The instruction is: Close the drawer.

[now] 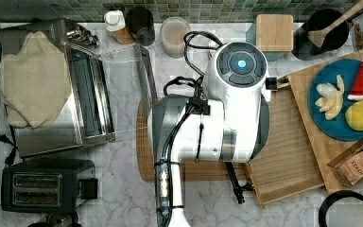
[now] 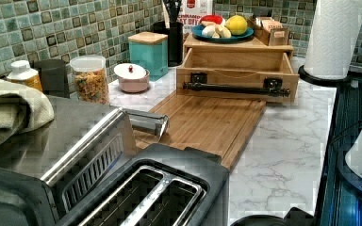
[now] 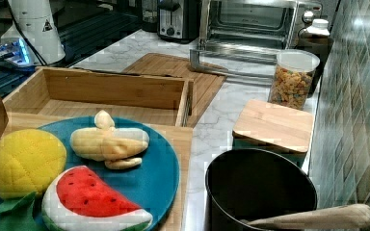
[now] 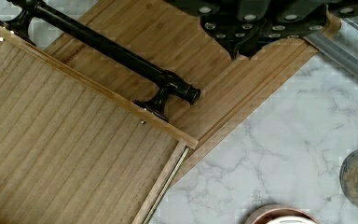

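**Item 1: my claw** (image 4: pixel 249 37). A dark body hanging over the cutting board. Whether it stands wide or narrow I cannot tell. It holds nothing that I can see.

**Item 2: the drawer** (image 4: pixel 65 154). A light-wood tray with a ridged bottom, standing pulled out of its wooden housing. Its front panel faces my claw, and its open tray lies beyond that panel, on the far side from my claw. The left view shows the tray (image 2: pixel 238 70) empty and its walls upright.

**Item 3: the handle** (image 4: pixel 112 49). A black bar on two black mounts, fixed across the drawer's front. It lies between my claw and the tray, near my claw but apart from it.

**Item 4: the cutting board** (image 4: pixel 205 74). Darker wood, flat on the counter, directly under my claw. The drawer's front stands over its edge.

**Item 5: the marble counter** (image 4: pixel 284 154). White and grey, beginning just past the board's edge beside my claw.

**Item 6: the toaster oven door** (image 4: pixel 345 51). A grey metal bar close beside my claw, at the board's corner.

**Item 7: the cereal jar** (image 2: pixel 90 80) and the pink bowl (image 2: pixel 131 77). They stand on the counter, well apart from my claw.

**Item 8: the blue plate** (image 3: pixel 159 178). It rests on top of the drawer's housing, beyond the tray from my claw, and carries toy fruit.
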{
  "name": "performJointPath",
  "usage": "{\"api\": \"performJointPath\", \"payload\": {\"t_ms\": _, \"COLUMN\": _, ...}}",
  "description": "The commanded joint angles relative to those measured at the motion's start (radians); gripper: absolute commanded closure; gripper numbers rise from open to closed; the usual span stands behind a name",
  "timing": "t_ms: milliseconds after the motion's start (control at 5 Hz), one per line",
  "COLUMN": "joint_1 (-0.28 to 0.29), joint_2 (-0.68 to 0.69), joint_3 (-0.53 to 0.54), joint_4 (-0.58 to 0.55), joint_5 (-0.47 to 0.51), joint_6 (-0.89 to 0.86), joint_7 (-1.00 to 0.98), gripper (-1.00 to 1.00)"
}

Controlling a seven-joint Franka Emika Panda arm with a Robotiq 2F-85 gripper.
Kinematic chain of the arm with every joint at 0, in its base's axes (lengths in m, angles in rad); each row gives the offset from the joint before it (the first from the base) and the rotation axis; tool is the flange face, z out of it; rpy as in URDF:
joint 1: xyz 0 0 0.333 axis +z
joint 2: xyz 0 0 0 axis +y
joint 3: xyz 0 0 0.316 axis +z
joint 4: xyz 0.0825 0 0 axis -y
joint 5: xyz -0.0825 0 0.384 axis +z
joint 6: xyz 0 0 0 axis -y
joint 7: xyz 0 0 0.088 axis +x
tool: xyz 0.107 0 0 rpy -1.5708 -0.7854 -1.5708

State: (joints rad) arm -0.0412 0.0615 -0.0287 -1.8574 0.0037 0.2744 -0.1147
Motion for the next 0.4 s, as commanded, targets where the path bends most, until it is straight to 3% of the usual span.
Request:
{"api": "performJointPath", "payload": {"t_ms": 200, "joint_1": -0.002, "joint_2": 0.000, "joint_3": 0.001, "joint_4": 0.000, "joint_5": 0.000, "joint_6": 0.000, "joint_7": 0.000, "gripper": 1.00}}
{"api": "performJointPath", "payload": {"t_ms": 400, "joint_1": 0.015, "joint_2": -0.078, "joint_3": 0.014, "joint_4": -0.145, "joint_5": -0.038, "joint_6": 0.148, "joint_7": -0.059, "gripper": 1.00}}
